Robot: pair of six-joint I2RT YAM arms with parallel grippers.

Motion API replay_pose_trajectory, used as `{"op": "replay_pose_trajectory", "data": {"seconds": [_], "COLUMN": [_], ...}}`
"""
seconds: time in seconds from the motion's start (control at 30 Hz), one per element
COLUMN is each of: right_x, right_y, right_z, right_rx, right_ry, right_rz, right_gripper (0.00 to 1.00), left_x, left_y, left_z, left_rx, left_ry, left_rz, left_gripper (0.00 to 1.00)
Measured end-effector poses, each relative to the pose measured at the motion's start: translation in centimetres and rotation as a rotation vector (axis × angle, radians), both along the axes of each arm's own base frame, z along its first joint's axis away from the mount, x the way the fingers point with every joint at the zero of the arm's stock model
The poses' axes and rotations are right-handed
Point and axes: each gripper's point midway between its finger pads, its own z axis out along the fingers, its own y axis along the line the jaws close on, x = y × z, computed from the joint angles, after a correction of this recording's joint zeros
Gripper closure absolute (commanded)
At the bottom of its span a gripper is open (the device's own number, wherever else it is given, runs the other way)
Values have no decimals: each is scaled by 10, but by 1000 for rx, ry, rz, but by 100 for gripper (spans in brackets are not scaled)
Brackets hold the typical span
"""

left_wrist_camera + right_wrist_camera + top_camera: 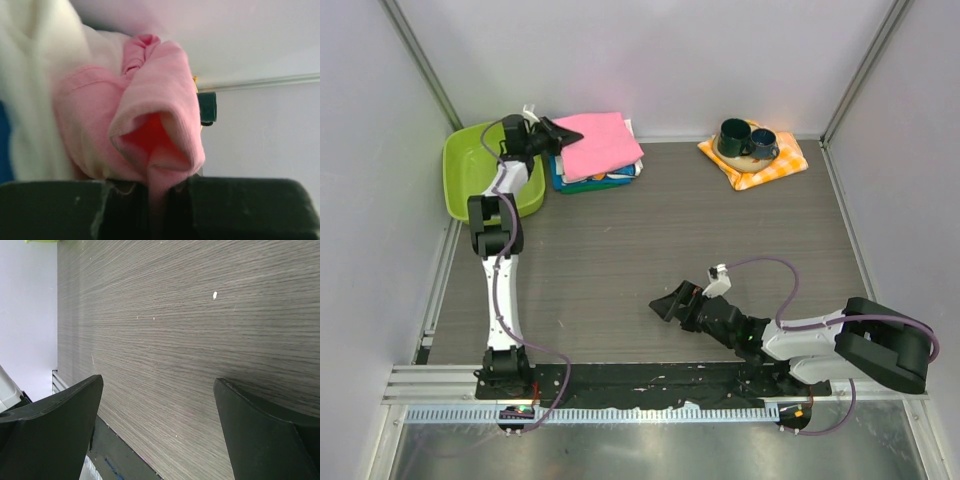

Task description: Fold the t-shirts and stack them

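The left end effector (558,135) reaches to the back-left of the counter (650,230) and is pressed nearly together on a bunched fold of the pink t-shirt (602,143). That shirt lies on top of the pile of folded blue and green t-shirts (592,182) just beside the green tub (470,170), and the pinch at its left edge looks meant to tug it square on the pile. The right end effector (668,303) sits low over bare counter near its base, spread wide and holding nothing, probably parked out of the way.
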Motion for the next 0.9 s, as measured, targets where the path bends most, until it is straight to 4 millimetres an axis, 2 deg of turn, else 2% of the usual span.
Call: {"op": "replay_pose_trajectory", "data": {"seconds": [0.03,0.07,0.13,0.17,0.33,0.47,0.73,0.83,0.9], "right_x": [-1,-1,-1,-2,-3,-5,-8,-3,2], "right_y": [0,1,1,1,3,5,8,11,13], "right_z": [0,0,0,0,0,0,-1,7,18], "right_rx": [0,0,0,-1,-9,-17,-71,-127,-151], "right_ry": [0,0,0,0,0,2,-13,-43,-72], "right_rz": [2,4,5,6,14,23,41,34,20], "right_gripper": [1,1,0,0,0,0,0,0,0], "left_x": [1,2,4,4,5,4,-6,-15,-22], "left_y": [9,17,30,36,50,50,56,65,72], "left_z": [-1,-2,-1,0,12,22,28,43,52], "left_rx": [1,3,10,13,29,35,107,150,193], "left_ry": [2,0,-6,-10,-30,-43,1,31,48], "left_rz": [12,24,41,47,53,44,56,103,139], "left_gripper": [94,86,63,1,0,0,0,0,0]}}
